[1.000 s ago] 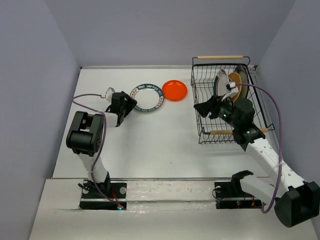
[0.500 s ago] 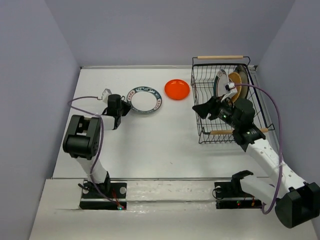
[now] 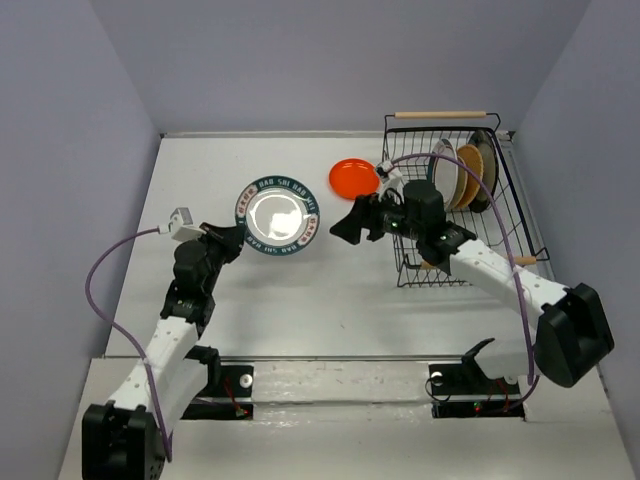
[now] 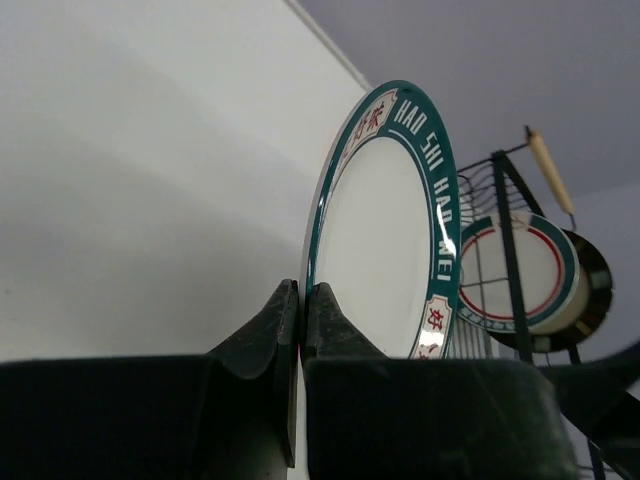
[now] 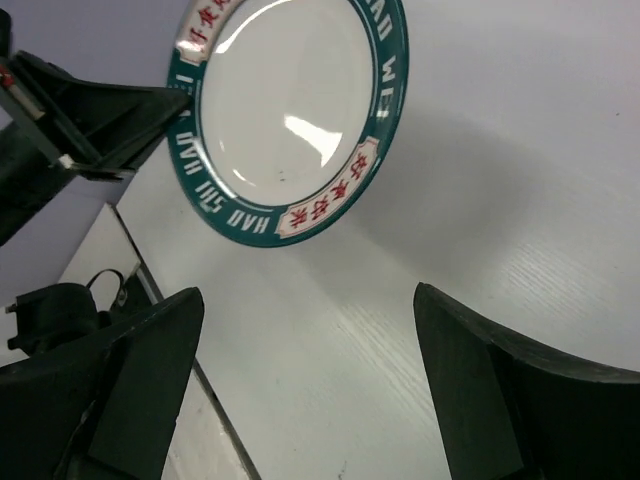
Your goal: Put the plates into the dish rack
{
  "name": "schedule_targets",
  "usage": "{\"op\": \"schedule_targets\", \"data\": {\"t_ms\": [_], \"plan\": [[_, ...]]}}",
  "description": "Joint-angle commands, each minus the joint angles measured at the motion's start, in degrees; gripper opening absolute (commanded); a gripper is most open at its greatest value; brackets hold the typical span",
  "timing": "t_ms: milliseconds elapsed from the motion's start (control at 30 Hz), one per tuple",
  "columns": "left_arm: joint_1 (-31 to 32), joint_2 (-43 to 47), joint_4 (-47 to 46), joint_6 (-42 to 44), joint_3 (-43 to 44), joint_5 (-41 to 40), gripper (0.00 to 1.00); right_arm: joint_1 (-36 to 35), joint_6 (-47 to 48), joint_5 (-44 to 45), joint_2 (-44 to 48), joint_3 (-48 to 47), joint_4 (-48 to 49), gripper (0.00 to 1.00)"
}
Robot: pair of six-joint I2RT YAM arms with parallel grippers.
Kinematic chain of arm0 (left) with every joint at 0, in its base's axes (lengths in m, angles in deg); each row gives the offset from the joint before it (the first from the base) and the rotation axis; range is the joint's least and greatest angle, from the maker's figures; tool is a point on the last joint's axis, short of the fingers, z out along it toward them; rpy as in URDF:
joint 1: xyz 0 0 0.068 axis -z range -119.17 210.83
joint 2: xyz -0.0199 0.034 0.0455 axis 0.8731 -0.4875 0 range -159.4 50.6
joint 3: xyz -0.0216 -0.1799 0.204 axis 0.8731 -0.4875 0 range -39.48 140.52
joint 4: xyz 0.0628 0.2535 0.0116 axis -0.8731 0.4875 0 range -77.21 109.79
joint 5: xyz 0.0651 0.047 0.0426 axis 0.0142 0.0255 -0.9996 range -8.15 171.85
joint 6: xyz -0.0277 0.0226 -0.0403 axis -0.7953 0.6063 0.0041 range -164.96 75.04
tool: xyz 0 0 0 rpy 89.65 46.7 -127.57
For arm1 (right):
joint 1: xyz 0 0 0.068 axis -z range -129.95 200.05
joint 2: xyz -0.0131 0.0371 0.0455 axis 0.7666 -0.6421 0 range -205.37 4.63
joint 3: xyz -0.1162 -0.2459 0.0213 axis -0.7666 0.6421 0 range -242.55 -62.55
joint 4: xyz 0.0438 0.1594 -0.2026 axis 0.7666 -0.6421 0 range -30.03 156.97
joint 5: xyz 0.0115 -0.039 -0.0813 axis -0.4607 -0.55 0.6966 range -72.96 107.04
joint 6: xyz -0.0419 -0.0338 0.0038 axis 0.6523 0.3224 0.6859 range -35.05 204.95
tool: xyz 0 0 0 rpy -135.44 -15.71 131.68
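Green-rimmed plate (image 3: pixel 277 216) now lifted and tilted, left gripper (image 3: pixel 227 240) clamped on rim; right gripper (image 3: pixel 347 227) nearby, jaws apart.

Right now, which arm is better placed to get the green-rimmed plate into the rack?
Probably the right. The right gripper stands open next to the rack, facing the plate. The left gripper is shut on the plate's rim but far from the rack, so a handover looks likely.
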Motion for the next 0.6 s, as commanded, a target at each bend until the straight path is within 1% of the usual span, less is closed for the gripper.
{"op": "schedule_targets", "data": {"t_ms": [0, 33, 133, 167, 267, 333, 433, 467, 500, 533, 567], "plan": [[0.3, 10.5, 2.7, 1.7, 0.4, 10.5, 0.06, -2.3, 0.6, 0.2, -4.1, -4.6, 2.8, 0.93], [0.3, 13.2, 3.2, 1.7, 0.3, 13.3, 0.06, -2.4, 0.4, 0.5, -4.9, -5.1, 2.9, 0.94], [0.2, 15.8, 3.3, 1.2, -0.3, 18.1, 0.06, -2.4, -1.2, 0.7, -7.1, -5.8, 3.0, 0.94], [0.3, 16.8, 3.1, 0.9, -0.5, 20.8, 0.06, -3.0, -1.7, 0.2, -8.3, -6.1, 3.0, 0.94], [0.3, 17.4, 2.2, 0.3, -0.5, 24.6, 0.06, -3.5, -2.5, -1.8, -9.5, -6.5, 3.6, 0.94], [0.3, 17.5, 2.1, 0.4, 0.0, 25.7, 0.06, -3.5, -3.1, -5.0, -9.6, -6.7, 5.0, 0.94], [0.3, 17.9, 0.4, 0.4, 0.9, 28.2, 0.06, -4.0, -4.5, -7.6, -9.6, -6.5, 7.3, 0.88], [0.3, 17.7, 0.3, 0.8, 1.4, 29.6, 0.06, -4.0, -5.2, -8.2, -9.8, -6.5, 7.9, 0.75], [0.3, 17.4, 0.3, 1.0, 2.6, 30.4, 0.07, -4.0, -5.8, -9.6, -9.9, -6.4, 8.5, 0.57], [0.3, 17.2, 0.7, 1.5, 3.3, 31.2, 0.14, -4.0, -6.5, -10.6, -10.0, -6.1, 10.1, 0.38], [0.3, 16.8, 1.2, 2.1, 4.1, 32.3, 0.24, -4.0, -6.9, -11.4, -10.0, -5.9, 10.8, 0.1]]}}
